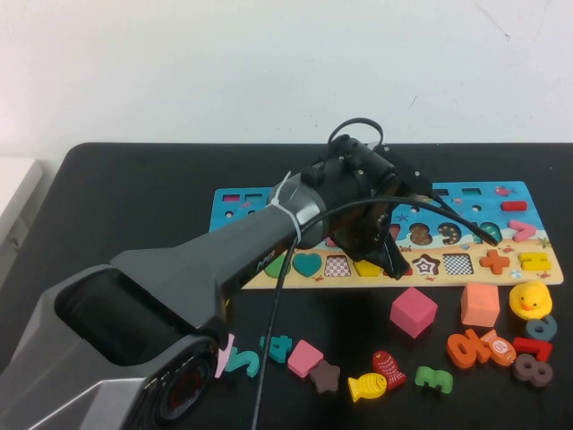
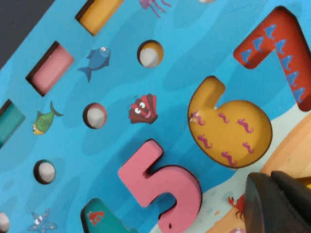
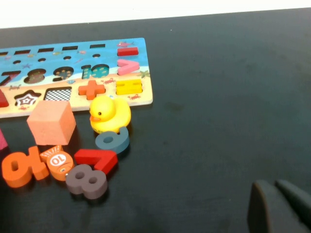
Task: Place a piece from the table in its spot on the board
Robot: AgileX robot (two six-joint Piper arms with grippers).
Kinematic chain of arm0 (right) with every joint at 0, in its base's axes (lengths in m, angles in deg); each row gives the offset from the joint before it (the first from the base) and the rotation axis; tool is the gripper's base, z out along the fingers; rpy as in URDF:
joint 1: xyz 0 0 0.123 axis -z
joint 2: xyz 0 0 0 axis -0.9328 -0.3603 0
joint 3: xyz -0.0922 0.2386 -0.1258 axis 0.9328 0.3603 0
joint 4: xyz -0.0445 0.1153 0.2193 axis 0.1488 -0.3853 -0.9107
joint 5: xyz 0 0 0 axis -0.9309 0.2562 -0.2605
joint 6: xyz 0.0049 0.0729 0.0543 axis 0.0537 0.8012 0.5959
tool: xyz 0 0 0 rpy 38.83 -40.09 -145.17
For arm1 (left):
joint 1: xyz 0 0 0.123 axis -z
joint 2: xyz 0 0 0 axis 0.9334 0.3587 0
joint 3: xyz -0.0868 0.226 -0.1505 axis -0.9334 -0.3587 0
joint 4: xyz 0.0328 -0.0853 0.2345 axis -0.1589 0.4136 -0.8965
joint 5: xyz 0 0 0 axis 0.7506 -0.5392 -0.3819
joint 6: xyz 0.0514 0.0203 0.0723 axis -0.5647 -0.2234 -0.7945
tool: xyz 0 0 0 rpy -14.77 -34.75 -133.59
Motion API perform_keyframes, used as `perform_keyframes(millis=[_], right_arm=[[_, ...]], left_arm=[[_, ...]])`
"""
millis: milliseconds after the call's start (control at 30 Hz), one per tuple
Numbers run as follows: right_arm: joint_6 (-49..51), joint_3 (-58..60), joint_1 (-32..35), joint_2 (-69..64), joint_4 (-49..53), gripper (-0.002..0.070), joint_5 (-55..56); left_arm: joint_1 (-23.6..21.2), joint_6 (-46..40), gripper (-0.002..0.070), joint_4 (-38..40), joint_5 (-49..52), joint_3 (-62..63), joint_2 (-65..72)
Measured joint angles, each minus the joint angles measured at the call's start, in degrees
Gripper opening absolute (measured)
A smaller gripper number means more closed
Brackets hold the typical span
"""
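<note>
While the left gripper [image 1: 394, 235] hangs over the middle of the blue wooden puzzle board [image 1: 528, 269], its jaws are together. From the left wrist view we see a pink wooden number five [image 2: 163, 187] sitting in its recess in the board beside the yellow six-shaped recess [image 2: 231, 128] and the red seven-shaped recess [image 2: 277, 46]. Loose pieces lie on the black worktop [image 1: 134, 206] near the board: a pink cube [image 1: 413, 312], a yellow rubber duck [image 3: 111, 114], an orange zero [image 3: 19, 167] and a grey eight [image 3: 87, 180]. At the right gripper [image 3: 279, 209], well above bare worktop, we see jaws nearly together, holding nothing.
</note>
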State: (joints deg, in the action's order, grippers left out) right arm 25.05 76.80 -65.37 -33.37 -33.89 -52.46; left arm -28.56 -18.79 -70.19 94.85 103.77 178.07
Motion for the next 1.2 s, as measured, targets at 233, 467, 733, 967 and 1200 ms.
perform_keyframes(millis=[233,467,733,967,1200], right_arm=[[0.0,0.0,0.0,0.0,0.0,0.0018,0.0],[0.0,0.0,0.0,0.0,0.0,0.0019,0.0],[0.0,0.0,0.0,0.0,0.0,0.0018,0.0],[0.0,0.0,0.0,0.0,0.0,0.0019,0.0],[0.0,0.0,0.0,0.0,0.0,0.0018,0.0]], left_arm=[[0.4,1.7,-0.0001,-2.4,1.1,0.0,0.0],[0.7,4.8,-0.0001,-7.2,1.1,0.0,-1.3],[1.5,4.2,-0.0002,-6.2,2.9,0.0,-3.6],[3.5,2.6,-0.0002,-4.5,-1.0,-8.6,-13.7],[3.5,3.3,-0.0002,-2.6,-16.5,-33.2,-32.7]])
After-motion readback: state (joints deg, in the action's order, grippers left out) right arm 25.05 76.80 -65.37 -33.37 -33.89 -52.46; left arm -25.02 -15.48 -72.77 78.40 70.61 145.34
